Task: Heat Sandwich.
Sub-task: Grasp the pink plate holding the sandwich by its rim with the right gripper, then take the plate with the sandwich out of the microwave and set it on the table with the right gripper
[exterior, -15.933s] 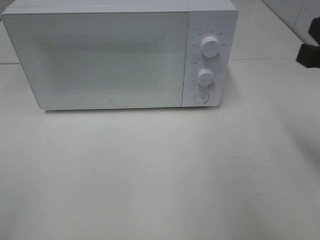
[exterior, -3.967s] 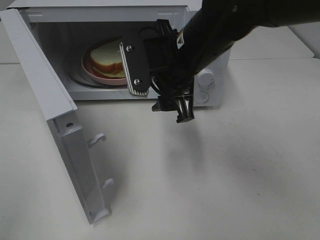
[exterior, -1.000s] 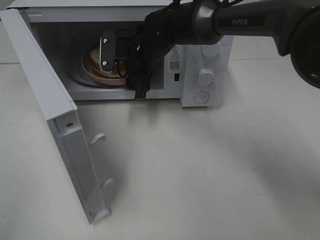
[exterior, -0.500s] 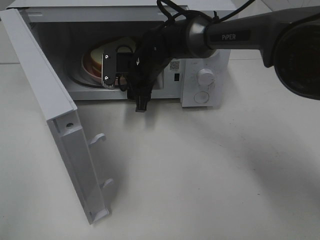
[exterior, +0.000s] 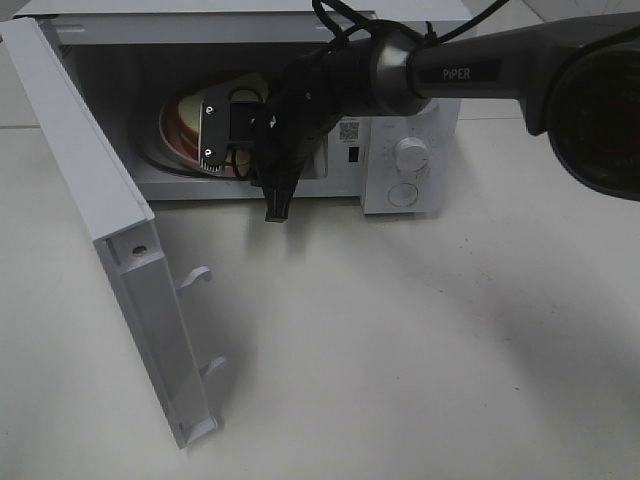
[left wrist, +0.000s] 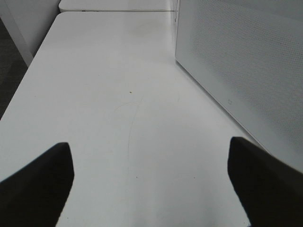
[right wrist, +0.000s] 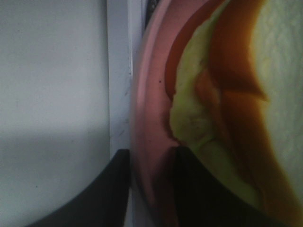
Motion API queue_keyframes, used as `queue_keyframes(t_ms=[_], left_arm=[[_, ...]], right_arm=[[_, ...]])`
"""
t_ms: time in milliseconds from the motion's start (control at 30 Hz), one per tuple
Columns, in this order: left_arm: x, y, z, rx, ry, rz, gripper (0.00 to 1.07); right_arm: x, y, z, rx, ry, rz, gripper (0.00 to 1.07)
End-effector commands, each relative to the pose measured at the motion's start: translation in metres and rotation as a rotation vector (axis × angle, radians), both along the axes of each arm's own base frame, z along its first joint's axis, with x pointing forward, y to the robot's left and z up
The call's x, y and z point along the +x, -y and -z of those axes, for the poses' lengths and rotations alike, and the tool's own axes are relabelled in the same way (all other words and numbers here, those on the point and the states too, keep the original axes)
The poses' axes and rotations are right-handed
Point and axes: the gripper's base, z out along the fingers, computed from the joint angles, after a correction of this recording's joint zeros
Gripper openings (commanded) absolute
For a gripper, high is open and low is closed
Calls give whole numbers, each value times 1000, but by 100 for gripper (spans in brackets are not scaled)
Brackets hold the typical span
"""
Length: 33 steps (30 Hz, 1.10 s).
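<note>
The sandwich (right wrist: 227, 109), white bread with yellow-green filling, lies on a pink plate (right wrist: 147, 94) in the microwave (exterior: 440, 150). The right claw (right wrist: 151, 151) grips the plate's rim and the left claw (left wrist: 149, 144) is open.

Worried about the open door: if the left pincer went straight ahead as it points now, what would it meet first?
Nothing close, as far as the left wrist view shows: the left pincer faces bare table, and the microwave door stands off to one side. Depth is unclear.
</note>
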Motion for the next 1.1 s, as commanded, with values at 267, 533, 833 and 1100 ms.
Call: queue_keyframes(t_ms=[267,533,833,1100], left_arm=[[-2,1,0,-3,23,2,81],[-2,1,0,-3,23,2,81],[-2,1,0,-3,23,2,81],[-2,1,0,-3,23,2,81]], right_arm=[[1,1,1,3,-5,6,3],[3,-2,-7,14,8,6,0],[2,-2,-11,-5,0,-2,0],[1,-1,-15,-13,-8,-3,0]])
